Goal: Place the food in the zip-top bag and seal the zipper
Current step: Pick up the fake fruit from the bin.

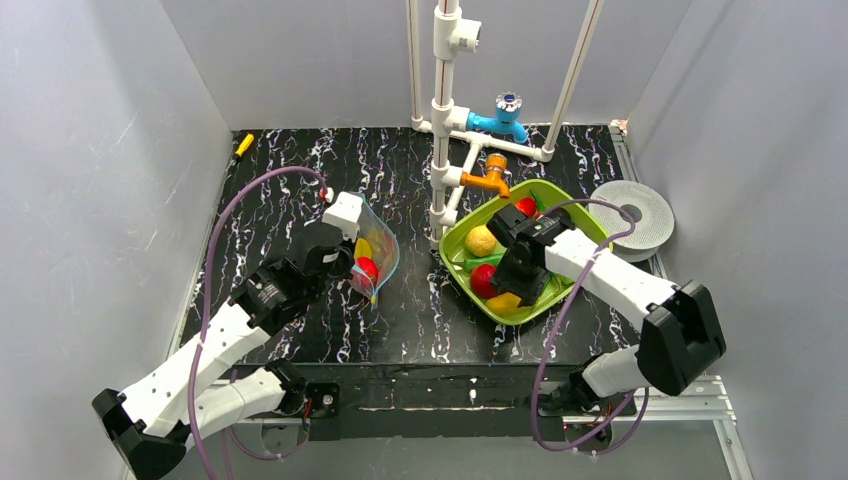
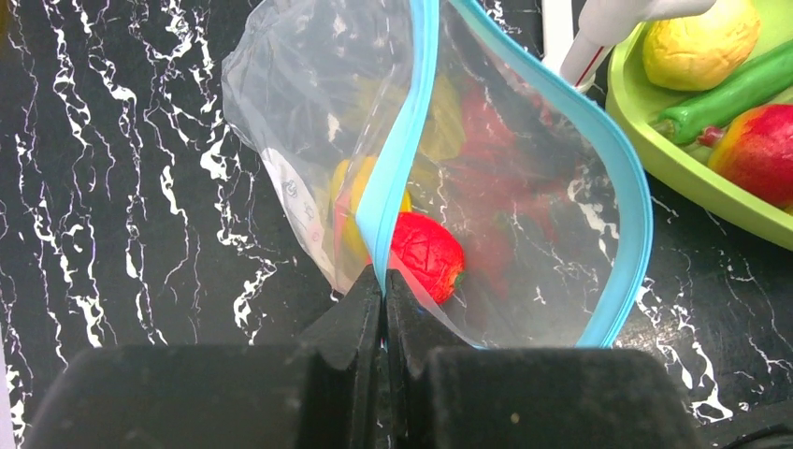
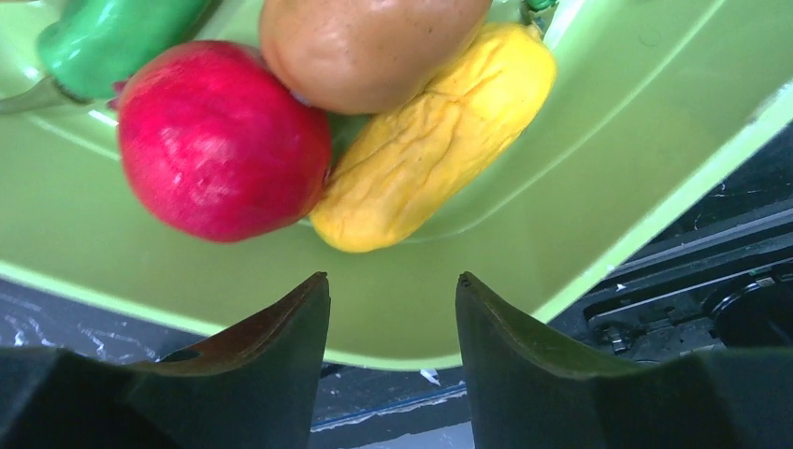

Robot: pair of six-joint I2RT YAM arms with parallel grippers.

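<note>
My left gripper is shut on the light-blue zipper of the clear zip-top bag and holds its mouth open towards the tray. A red food piece and a yellow one lie inside the bag. My right gripper is open over the near corner of the lime-green tray, with nothing between its fingers. Just ahead of it lie a red fruit, a yellow piece, a brown one and a green pepper.
A white pipe frame with a blue tap and an orange tap stands just behind the tray. A white round disc lies at the right edge. A small yellow object sits at the back left.
</note>
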